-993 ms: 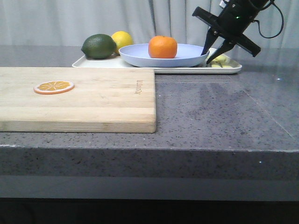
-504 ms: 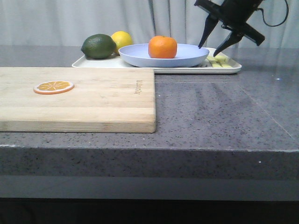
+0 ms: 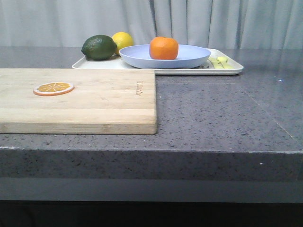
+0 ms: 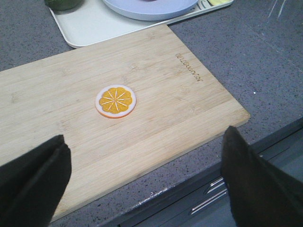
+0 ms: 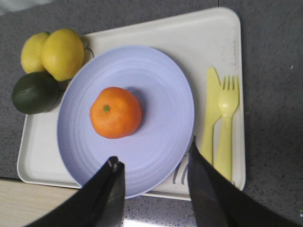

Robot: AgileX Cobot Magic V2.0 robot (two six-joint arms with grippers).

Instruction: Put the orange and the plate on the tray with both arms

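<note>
Right arm gone; overhead shows fork (image 5: 227, 124).

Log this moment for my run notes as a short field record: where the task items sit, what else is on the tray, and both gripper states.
orange: resting on the plate
plate: on the tray
tray: on the grey counter, behind the cutting board
also on tray: two lemons, avocado, yellow knife and fork
orange slice: on the cutting board
left gripper: open, empty, above the board
right gripper: open, empty, above the plate
</note>
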